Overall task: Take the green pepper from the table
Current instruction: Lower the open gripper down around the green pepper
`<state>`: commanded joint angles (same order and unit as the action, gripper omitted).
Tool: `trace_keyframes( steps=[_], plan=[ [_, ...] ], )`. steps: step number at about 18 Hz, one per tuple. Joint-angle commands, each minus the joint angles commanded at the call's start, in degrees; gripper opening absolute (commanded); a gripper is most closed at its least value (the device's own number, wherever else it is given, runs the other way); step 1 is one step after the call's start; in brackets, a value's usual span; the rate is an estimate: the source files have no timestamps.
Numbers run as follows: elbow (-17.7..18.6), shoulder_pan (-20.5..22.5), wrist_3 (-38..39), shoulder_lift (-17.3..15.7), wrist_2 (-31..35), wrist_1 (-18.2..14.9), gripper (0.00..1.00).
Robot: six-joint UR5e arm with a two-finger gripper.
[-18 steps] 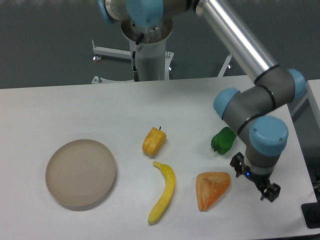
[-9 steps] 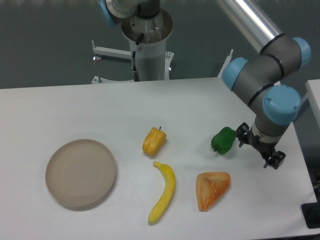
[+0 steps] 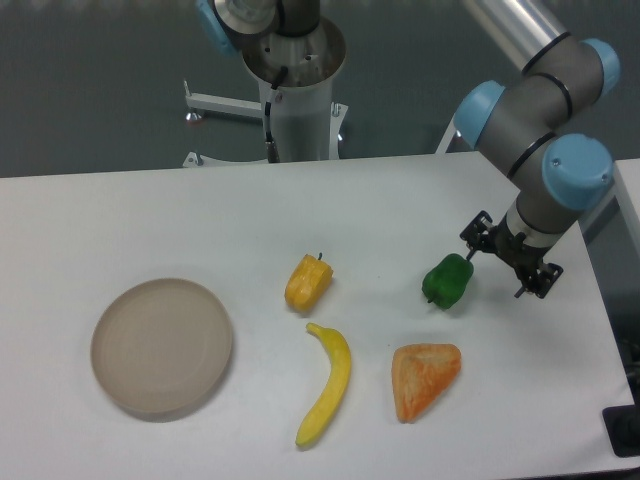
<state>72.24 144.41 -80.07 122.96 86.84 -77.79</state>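
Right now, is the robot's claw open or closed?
Open. The claw has its two fingers spread apart with nothing between them, just right of the green pepper on the table.

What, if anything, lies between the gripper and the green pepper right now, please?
Nothing: in the fixed camera view, only a short stretch of bare white table separates the open gripper from the green pepper.

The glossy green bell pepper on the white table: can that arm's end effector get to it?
Probably yes: the end effector hangs open just right of the glossy green bell pepper, nothing between them.
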Motion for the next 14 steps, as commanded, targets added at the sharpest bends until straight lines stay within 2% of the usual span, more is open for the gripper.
trace_keyframes(
  steps=[4, 8, 14],
  plan=[
    [2.46, 0.09, 0.35, -0.18, -0.88, 2.2, 1.0],
    [5.53, 0.0, 4.04, -0.96, -2.63, 5.36, 1.0],
    [7.21, 0.09, 4.31, -1.67, -3.25, 5.45, 1.0]
  ],
)
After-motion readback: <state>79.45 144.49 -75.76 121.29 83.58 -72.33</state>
